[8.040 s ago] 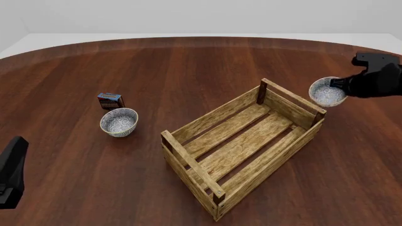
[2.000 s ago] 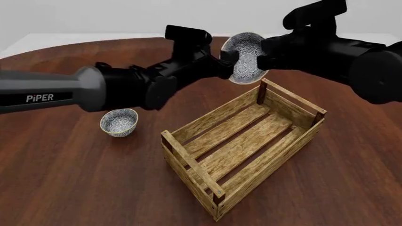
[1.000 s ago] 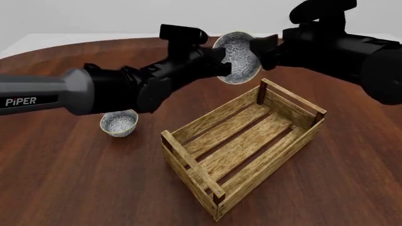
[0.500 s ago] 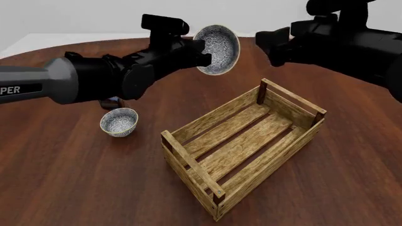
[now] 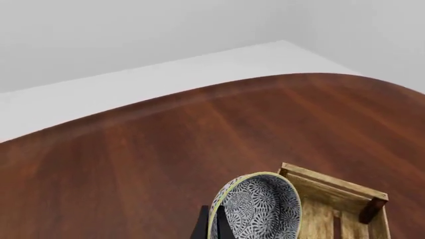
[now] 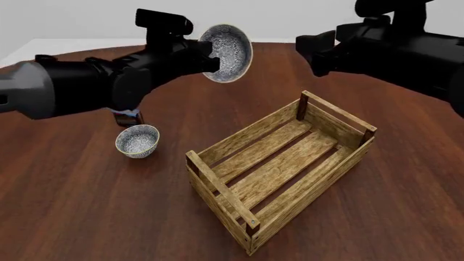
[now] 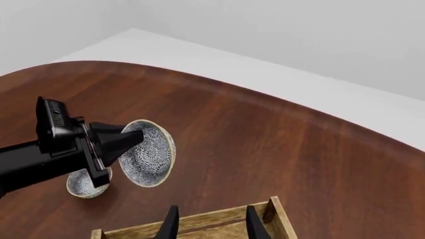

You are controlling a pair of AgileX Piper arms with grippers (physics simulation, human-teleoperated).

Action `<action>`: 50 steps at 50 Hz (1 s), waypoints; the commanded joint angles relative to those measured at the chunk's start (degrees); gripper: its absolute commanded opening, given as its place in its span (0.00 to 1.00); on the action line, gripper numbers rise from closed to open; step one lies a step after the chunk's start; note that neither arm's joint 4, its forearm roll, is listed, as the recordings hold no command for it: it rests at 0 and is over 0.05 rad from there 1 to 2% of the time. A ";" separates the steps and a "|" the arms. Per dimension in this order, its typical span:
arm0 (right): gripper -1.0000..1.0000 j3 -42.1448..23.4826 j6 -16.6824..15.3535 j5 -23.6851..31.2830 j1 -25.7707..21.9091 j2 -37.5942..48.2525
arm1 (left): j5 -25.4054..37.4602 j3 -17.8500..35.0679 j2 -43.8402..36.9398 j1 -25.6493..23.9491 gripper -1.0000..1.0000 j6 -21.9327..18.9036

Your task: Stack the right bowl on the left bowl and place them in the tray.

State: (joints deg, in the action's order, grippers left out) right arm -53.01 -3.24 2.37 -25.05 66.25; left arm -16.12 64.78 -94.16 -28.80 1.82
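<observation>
Left pincer [image 6: 212,56] pinches tilted bowl [image 6: 227,45] high above counter [image 6: 73,185]. Second bowl [image 6: 136,140] sits beside slightly hidden small box [image 6: 125,116], left of empty tray [image 6: 279,168]. Right pincer [image 7: 209,223] spread, holding nothing.

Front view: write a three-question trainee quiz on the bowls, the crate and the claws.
1. True or false: the wooden crate has a bowl in it.
2. Which claw holds the raised patterned bowl? A) left B) right C) neither
3. Fill in: the second bowl sits on the ______.

Key:
1. False; only bare slats show inside the crate.
2. A; the left claw grips the tilted bowl by its rim, and in the right wrist view the right claw is open and empty.
3. Table, left of the crate, beside a small box slightly hidden behind the left arm.
</observation>
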 commanded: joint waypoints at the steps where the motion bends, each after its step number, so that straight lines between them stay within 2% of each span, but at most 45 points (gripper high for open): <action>1: 1.00 -0.09 0.07 -0.19 -0.02 0.59 | 1.26 -1.46 2.72 1.80 0.00 -0.46; 5: 1.00 -0.11 0.13 -0.20 0.01 0.60 | 1.18 -2.47 3.94 3.18 0.00 -0.68; 6: 1.00 -0.10 0.14 -0.25 0.01 0.68 | 2.18 -1.61 3.06 4.99 0.00 -3.28; 8: 1.00 -0.12 0.17 -0.30 -0.04 0.80 | 1.49 -2.57 3.92 5.55 0.00 -4.82; 9: 1.00 -0.15 0.19 -0.29 -0.05 0.83 | 2.00 -2.35 3.82 5.63 0.00 -3.90; 15: 1.00 -0.17 0.31 -0.26 -0.10 0.87 | 2.77 -3.17 5.17 6.97 0.00 -4.55; 16: 1.00 -0.17 0.33 -0.34 -0.07 0.98 | 2.53 -3.43 5.40 8.13 0.00 -6.08; 22: 1.00 -0.08 0.24 -0.34 -0.12 1.03 | 3.07 -4.57 7.16 9.13 0.00 -7.14; 24: 1.00 -0.01 0.28 -0.24 -0.12 0.76 | 3.26 -4.63 7.38 9.34 0.00 -7.10; 27: 1.00 0.05 0.29 -0.10 -0.08 0.44 | 6.06 -3.37 7.31 9.36 0.00 -2.88; 29: 1.00 0.00 0.25 -0.04 -0.03 0.43 | 6.47 -3.24 7.40 8.99 0.00 -2.88; 31: 1.00 0.02 0.28 -0.03 -0.11 0.35 | 7.87 -2.87 7.26 7.54 0.00 -0.98; 35: 1.00 0.07 0.32 0.00 -0.12 0.22 | 8.66 -3.26 7.98 9.15 0.00 -3.56; 39: 1.00 0.07 0.32 -0.06 -0.06 0.24 | 9.84 -3.41 8.55 9.52 0.00 -2.87; 40: 1.00 0.08 0.35 -0.09 -0.05 0.26 | 11.38 -2.97 8.22 9.87 0.00 -0.04; 41: 1.00 0.08 0.31 -0.07 -0.06 0.22 | 11.55 -3.20 8.72 9.67 0.00 0.15; 42: 1.00 0.09 0.32 0.01 -0.13 0.14 | 11.66 -3.52 9.29 10.13 0.00 -2.13; 43: 1.00 0.09 0.31 0.03 -0.12 0.10 | 11.95 -3.32 9.14 11.41 0.00 -2.24; 50: 1.00 0.20 0.32 -0.01 -0.11 -0.03 | 14.80 -3.58 11.27 11.05 0.00 -0.87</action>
State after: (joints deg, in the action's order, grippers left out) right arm -52.89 -2.93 2.32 -25.15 66.42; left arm -4.76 61.12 -85.21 -18.71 0.07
